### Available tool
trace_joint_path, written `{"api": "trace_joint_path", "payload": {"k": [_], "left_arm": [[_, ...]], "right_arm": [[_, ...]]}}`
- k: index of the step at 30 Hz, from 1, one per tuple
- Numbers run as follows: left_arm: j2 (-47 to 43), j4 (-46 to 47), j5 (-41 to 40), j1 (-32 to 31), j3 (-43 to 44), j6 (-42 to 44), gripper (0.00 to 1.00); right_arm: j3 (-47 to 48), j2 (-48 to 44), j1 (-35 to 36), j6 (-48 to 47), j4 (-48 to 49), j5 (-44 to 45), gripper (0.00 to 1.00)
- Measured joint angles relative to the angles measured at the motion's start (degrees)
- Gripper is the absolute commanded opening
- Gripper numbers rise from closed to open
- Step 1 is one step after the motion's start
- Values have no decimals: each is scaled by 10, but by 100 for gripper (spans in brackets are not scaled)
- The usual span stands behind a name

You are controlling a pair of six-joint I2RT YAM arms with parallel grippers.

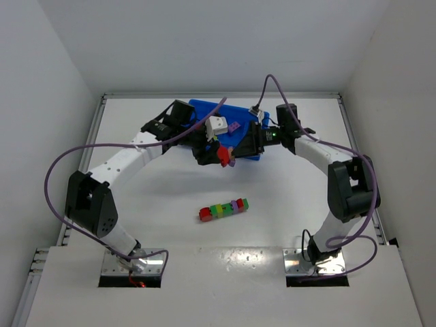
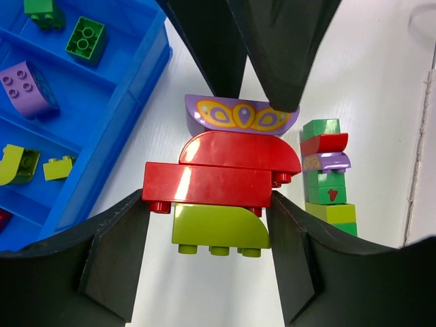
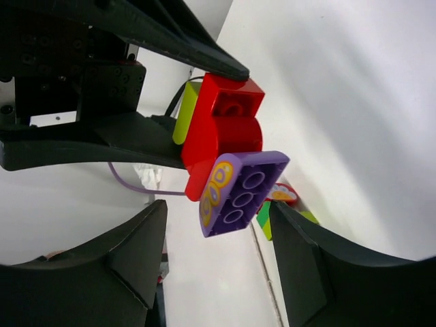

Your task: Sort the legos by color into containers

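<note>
Evidently the step in hand is pulling a joined stack (image 2: 218, 184) apart. The left gripper (image 2: 208, 197) is clamped on the stack's long red brick (image 2: 204, 182), held aloft on the near side of the blue tray (image 2: 122, 122). The right gripper (image 3: 218, 208) stands open astride the purple brick (image 3: 238, 191) at the end, not yet pinching. Next it must close squarely and tug it free.
</note>
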Motion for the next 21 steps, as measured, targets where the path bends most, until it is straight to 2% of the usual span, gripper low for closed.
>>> {"api": "trace_joint_path", "payload": {"k": [1,3,7,12,15,16,18,19,21], "left_arm": [[-1,0,0,0,0,0,21],[-2,0,1,0,0,0,21],[-6,0,5,0,0,0,21],[-7,0,12,0,9,-2,21],[-7,1,15,0,16,-6,21],[-7,1,14,0,17,-7,21],[-7,1,10,0,18,-8,21],[-7,1,11,1,18,-9,21],[-9,-2,7,3,21,-8,21]], "right_arm": [[0,0,-3,0,0,1,62],[0,0,-5,0,0,2,70],[0,1,-2,0,1,2,75],[0,9,4,1,3,1,74],[0,15,6,5,7,-4,55],[0,16,6,9,10,-10,42],[2,18,9,23,21,-21,27],[2,20,9,30,31,-27,15],[2,22,7,43,44,-33,7]]}}
